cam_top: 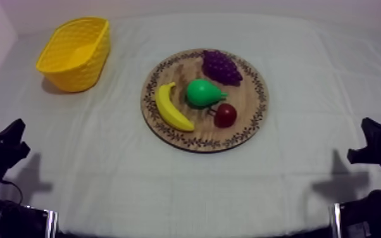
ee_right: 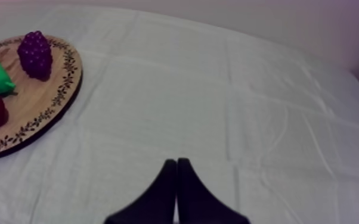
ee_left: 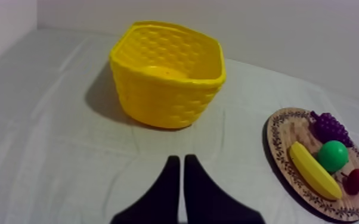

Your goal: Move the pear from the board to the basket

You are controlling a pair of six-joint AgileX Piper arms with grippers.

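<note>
The green pear (cam_top: 204, 93) lies in the middle of the round wooden board (cam_top: 251, 124), stem end toward the small red fruit (cam_top: 225, 114). The yellow basket (cam_top: 73, 54) stands at the far left with nothing in it. My left gripper (cam_top: 12, 136) hangs above the table at the left edge, far from both. In the left wrist view its fingers lie together, shut on nothing (ee_left: 180, 158), pointing at the cloth in front of the basket (ee_left: 167, 80), with the pear (ee_left: 332, 156) off to the side. My right gripper (cam_top: 371, 136) hangs above the table at the right, likewise shut (ee_right: 176, 161), beside the board (ee_right: 39, 113).
On the board with the pear lie a banana (cam_top: 171, 107) at its left and a bunch of purple grapes (cam_top: 221, 66) at the far side. The grey-white cloth (cam_top: 187, 183) covers the table between both grippers and the board.
</note>
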